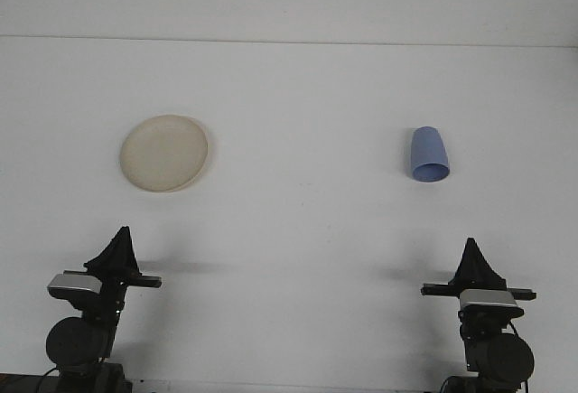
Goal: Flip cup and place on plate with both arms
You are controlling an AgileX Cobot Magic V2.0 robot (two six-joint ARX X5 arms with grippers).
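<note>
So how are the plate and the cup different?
The plate is cream, wide and flat; the cup is blue, narrower and taller-bodied. The plate sits on the left of the table, ahead of the left arm; the cup lies on the right, ahead of the right arm, on its side with its mouth toward the camera. Neither is touched by a gripper.

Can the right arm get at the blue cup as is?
Probably yes. The blue cup lies on its side straight ahead of the right gripper, with only bare table between them.
</note>
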